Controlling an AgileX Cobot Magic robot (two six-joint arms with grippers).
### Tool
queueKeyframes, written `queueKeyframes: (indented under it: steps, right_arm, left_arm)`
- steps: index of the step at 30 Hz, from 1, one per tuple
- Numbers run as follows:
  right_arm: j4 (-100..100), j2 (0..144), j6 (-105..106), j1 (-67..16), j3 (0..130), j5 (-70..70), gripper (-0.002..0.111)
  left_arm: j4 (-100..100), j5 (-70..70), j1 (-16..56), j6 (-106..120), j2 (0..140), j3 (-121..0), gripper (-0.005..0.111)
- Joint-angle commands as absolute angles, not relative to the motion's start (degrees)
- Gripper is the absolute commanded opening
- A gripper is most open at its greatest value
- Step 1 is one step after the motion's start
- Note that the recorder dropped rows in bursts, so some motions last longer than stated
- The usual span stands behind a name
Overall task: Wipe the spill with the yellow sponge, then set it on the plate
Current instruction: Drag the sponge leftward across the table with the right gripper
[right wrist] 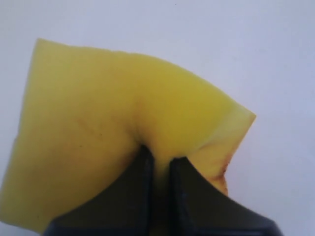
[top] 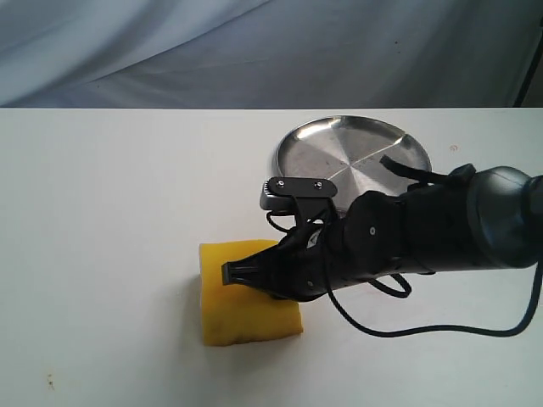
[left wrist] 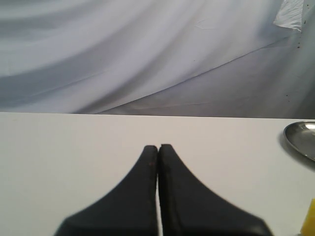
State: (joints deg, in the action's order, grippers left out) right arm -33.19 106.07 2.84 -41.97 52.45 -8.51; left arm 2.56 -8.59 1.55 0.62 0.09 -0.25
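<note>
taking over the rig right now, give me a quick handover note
Right gripper: shut on the yellow sponge, which looks to rest on the table, apart from the plate.
Left gripper: shut, holding nothing.
Plate: empty.
Done: sponge grasped; a small brownish spot of spill still visible on the table, the rest maybe wiped or under the sponge.
Left: wipe up that spot, then set the sponge on the plate.

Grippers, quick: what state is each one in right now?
Left gripper: shut, holding nothing.
Right gripper: shut on the yellow sponge, pinching its foam.
</note>
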Motion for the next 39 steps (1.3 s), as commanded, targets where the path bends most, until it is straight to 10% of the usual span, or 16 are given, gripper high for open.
queueKeyframes:
  steps: [1,39]
  right_arm:
    - [-35.24,106.45,2.57,-43.86,52.16,-6.63,0.0]
    - [-40.11,118.45,-2.12,-54.91,69.17,-4.49,0.0]
  left_arm:
    - [2.52,-8.35,1.6,0.58,0.0,0.0,0.001]
    - [2.52,-8.35,1.6,0.49,0.0,0.0,0.001]
